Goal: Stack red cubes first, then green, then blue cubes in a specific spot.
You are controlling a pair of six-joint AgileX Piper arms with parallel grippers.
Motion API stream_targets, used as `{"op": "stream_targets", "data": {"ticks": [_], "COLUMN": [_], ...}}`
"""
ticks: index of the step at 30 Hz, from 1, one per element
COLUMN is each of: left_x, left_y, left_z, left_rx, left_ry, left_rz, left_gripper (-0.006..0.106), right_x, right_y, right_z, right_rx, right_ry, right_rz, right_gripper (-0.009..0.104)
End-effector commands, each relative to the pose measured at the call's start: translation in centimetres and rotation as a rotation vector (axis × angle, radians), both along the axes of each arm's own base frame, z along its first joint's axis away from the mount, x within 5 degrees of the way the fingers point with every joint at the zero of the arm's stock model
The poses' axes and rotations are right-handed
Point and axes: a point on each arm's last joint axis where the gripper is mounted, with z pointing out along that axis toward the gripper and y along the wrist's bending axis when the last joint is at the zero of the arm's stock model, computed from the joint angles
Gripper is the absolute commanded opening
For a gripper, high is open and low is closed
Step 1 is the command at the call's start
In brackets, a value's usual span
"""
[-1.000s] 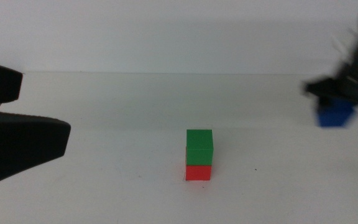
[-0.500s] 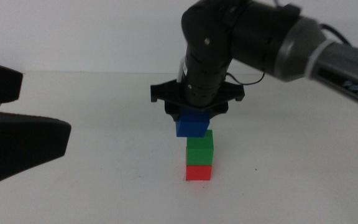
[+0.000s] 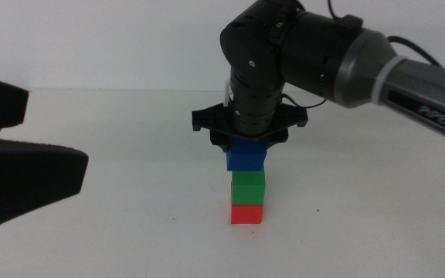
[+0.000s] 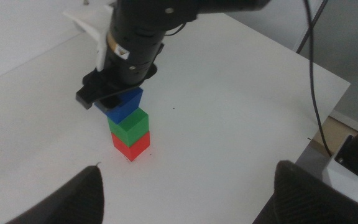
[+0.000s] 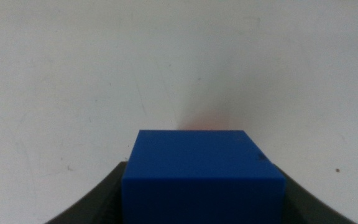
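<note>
Holding blue cube (image 3: 246,156) over green cube (image 3: 248,187), right hand (image 3: 247,145) clamped

Middle view looks forward and down across the table (image 3: 130,247); left wrist hangs back, sharing the cube stack (image 3: 247,189); right wrist looks close onto the blue cube (image 5: 202,180).

The right gripper (image 3: 247,148) points down at a tilt above the green cube (image 3: 248,186), jaws clamped on the blue cube (image 3: 246,157), its arm reaching in from the right. The left gripper (image 4: 188,193) waits well left of the green cube, jaws spread wide.
</note>
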Motion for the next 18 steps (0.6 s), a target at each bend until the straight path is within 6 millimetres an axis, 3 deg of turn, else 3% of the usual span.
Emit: {"op": "stream_targets", "data": {"ticks": [1, 9, 17, 18], "left_x": [0.0, 0.0, 0.0, 0.0], "left_y": [0.1, 0.1, 0.1, 0.1], "left_z": [0.2, 0.2, 0.2, 0.2], "left_rx": [-0.014, -0.014, -0.014, -0.014], "left_ry": [-0.012, -0.012, -0.012, -0.012], "left_rz": [0.002, 0.002, 0.001, 0.001], "left_gripper": [0.094, 0.094, 0.094, 0.094], "right_x": [-0.8, -0.6, -0.7, -0.8], "right_y": [-0.5, -0.4, 0.0, 0.0], "right_z": [1.3, -1.3, -1.8, -1.9], "right_rx": [-0.008, -0.055, -0.048, -0.046], "right_ry": [-0.036, 0.012, 0.035, 0.037], "right_rz": [-0.005, -0.036, -0.041, -0.041], "right_gripper": [0.015, 0.016, 0.016, 0.022]}}
